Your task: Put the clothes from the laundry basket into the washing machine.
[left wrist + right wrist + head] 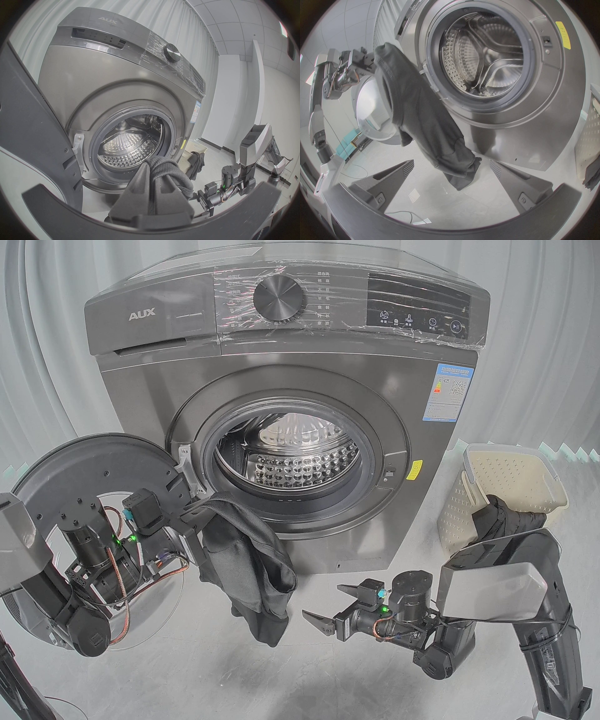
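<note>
I judge the job to be at an early stage: nothing lies inside the drum (300, 459) as far as I can see; its steel wall looks bare. The washing machine (156, 384) stands with its door (81, 465) swung open on my left, so the way in is free.

My left jaws are closed on the top of a dark garment (250, 565), pinching a bunched fold between them. I hold it just at the lower left edge of the drum opening, outside the machine. Most of the cloth hangs down in front of the machine's face, its lowest end near the floor but, I think, not on it.

My right jaws are spread wide and hold nothing. They sit low, in front of the machine, pointing toward the hanging cloth and apart from it.

The laundry basket (519, 474) stands on the floor just beside the machine on my right. A second dark garment (500, 521) lies draped over its near rim; whether more lies below it I cannot tell.

So what is left: get the held garment over the rim and into the drum, then fetch the one in the basket.
</note>
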Tool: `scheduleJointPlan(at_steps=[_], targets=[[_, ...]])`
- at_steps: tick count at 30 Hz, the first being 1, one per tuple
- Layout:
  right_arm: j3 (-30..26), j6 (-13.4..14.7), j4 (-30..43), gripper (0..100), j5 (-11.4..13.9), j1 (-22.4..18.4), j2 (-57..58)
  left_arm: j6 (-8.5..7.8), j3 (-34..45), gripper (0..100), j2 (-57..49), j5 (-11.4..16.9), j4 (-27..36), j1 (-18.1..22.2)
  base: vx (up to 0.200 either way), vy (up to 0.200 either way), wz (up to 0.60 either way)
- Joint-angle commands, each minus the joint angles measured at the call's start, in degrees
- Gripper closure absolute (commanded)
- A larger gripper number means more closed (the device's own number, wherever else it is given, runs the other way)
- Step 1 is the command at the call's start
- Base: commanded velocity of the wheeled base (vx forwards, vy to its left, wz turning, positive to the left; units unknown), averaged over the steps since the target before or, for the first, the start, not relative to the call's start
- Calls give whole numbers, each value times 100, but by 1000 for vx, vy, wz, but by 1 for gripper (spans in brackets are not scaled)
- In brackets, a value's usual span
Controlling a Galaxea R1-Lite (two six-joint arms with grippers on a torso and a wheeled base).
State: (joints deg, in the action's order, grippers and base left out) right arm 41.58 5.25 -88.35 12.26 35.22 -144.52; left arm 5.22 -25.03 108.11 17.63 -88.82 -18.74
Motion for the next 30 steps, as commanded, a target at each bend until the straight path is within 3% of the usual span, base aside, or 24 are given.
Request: scheduleJointPlan(at_steps=[1,15,23,30], targets=[[17,-33,2,0,13,117,-199,6,-2,100,9,4,5,2,0,0,0],[1071,-24,81,0,92,372,-595,-3,7,100,9,-5,-4,-7,0,0,0],[1748,-7,72,0,13,363,-982,6,15,100,18,4,5,-7,0,0,0],[1950,-16,89,0,-128,398,-1017,6,15,100,18,4,5,-7,0,0,0]])
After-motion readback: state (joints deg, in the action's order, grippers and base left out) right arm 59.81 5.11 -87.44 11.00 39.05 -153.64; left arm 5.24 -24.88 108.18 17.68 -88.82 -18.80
